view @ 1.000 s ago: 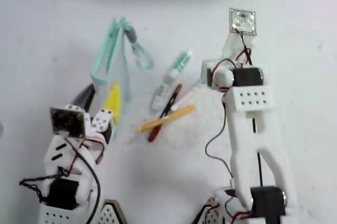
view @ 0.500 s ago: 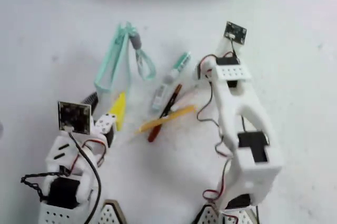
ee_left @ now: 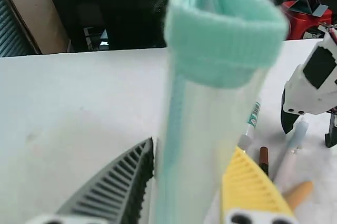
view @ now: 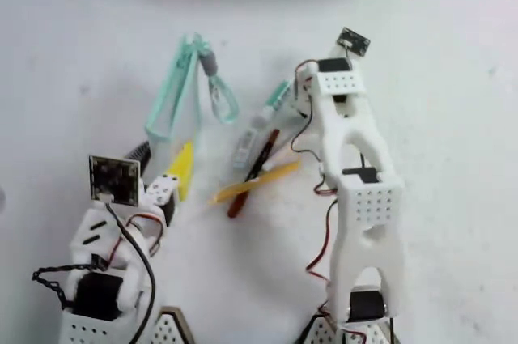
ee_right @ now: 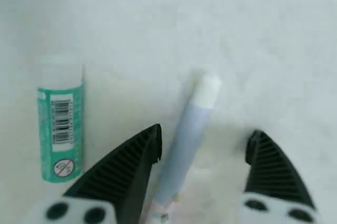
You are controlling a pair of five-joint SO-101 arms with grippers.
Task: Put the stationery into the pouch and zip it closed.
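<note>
The left jaws clench the near end of the mint pouch (view: 168, 91), which stretches toward 12 o'clock over the desk (view: 81, 53). At 3 o'clock of it, the right jaws stand released astride a pale pen (ee_right: 184, 139), beside a green tube (ee_right: 59, 129), a brown pen (view: 263, 150) and an orange pen (view: 279, 172).

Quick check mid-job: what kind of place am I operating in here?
Likely a lab or workshop test bench, indoors: a plain white table carrying the left arm and right arm, with a mint pouch and loose pens, and a dim room behind.
</note>
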